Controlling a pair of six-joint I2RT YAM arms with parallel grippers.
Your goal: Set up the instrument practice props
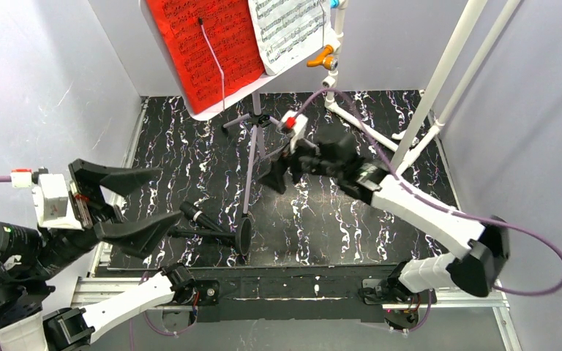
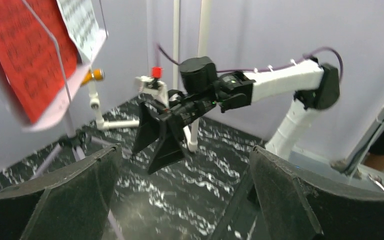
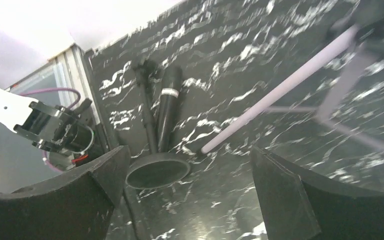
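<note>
While the black round-based microphone stand (image 1: 216,232) lies flat | left tool (image 1: 169,196) and right tool (image 1: 285,170) are spread, empty | risk: lilac tripod music stand (image 1: 251,157) toppled if brushed.

music stand (image 1: 252,155) top cropped by frame edge, tripod legs (image 3: 346,82) blurred

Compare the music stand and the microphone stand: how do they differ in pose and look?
The music stand is upright on tripod legs; the microphone stand lies on its side. The music stand is lilac; the microphone stand is black with a round base. Both rest on the marbled mat.
</note>
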